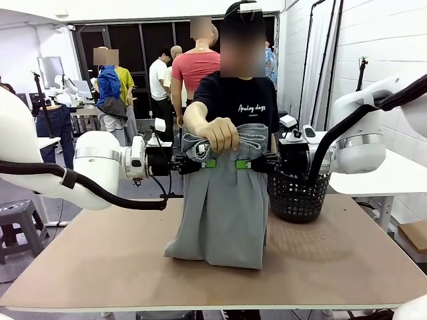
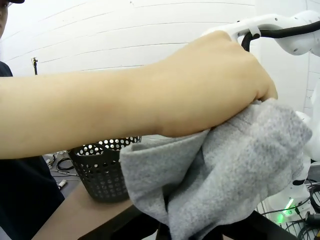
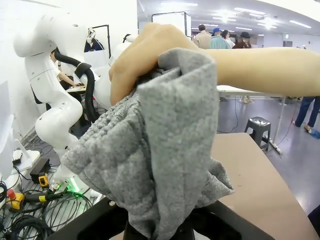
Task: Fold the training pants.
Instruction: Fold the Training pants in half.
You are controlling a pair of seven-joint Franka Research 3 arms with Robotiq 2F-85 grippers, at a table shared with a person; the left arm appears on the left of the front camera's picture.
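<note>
- Left of centre, the left fingers [image 1: 209, 163] are clamped tight on the waistband of the pants [image 1: 223, 220], so that side is held up.
- At centre, the pants are hung with their hems on the counter [image 1: 100, 267] and steadied at the top by a person's hand [image 1: 221, 135].
- Right of centre, the right fingers [image 1: 241, 164] are likewise pinched on the waistband.

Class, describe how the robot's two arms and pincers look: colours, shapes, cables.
The left arm and right arm are white, rounded and glossy, with silver joint rings. A black ribbed cable runs along each. The left pincer and right pincer are black with bright green pads.
</note>
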